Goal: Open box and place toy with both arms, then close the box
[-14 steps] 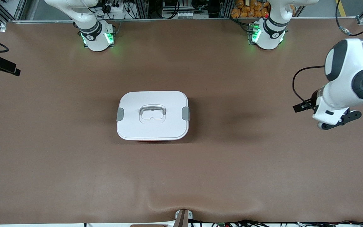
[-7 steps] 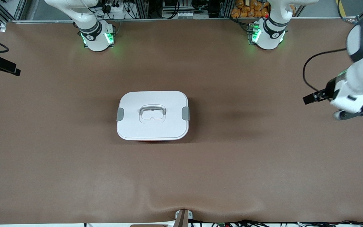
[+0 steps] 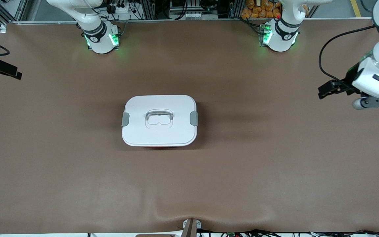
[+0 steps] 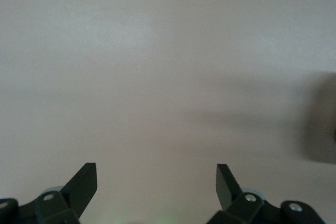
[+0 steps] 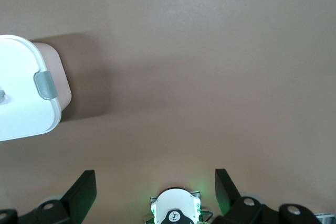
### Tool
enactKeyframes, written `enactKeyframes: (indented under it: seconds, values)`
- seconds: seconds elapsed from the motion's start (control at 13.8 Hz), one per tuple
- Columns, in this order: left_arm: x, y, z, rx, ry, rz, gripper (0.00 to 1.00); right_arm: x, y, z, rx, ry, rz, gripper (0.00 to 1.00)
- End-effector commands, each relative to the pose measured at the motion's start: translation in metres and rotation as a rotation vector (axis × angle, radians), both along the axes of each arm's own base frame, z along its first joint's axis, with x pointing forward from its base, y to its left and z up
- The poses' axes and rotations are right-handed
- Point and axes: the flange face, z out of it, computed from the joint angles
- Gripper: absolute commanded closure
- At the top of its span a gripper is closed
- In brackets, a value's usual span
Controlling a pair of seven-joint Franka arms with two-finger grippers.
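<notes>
The front view looks down from high across the table (image 3: 77, 184), facing both arm bases along its top edge. The left wrist view looks straight down at bare tabletop, fairly close. The right wrist view looks down from higher, sharing the box (image 5: 26, 95) and one arm base (image 5: 176, 209) with the front view.

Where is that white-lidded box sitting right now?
The box sits closed mid-table in the front view, nearer that camera than both arm bases, with no gripper over it.

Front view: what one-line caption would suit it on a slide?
Closed white-lidded box sits mid-table while the left claw hangs open over the table's end.
</notes>
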Motion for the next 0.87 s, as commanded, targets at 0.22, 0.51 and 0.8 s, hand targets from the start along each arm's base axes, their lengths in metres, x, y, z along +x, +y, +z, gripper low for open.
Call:
enactKeyframes:
  seconds: [0.22,0.51,0.8]
  values:
    - [-0.01,0.005,0.013,-0.024,0.023,-0.074,0.0,-0.001,-0.008,0.0,0.042,-0.008,-0.012,0.0]
    - [-0.011,0.007,0.018,-0.023,0.01,-0.069,0.0,0.0,-0.009,0.001,0.081,-0.012,-0.017,0.0]
    - [-0.017,0.0,0.027,-0.018,-0.005,-0.083,0.0,0.0,-0.008,0.002,0.084,-0.018,-0.015,0.0]
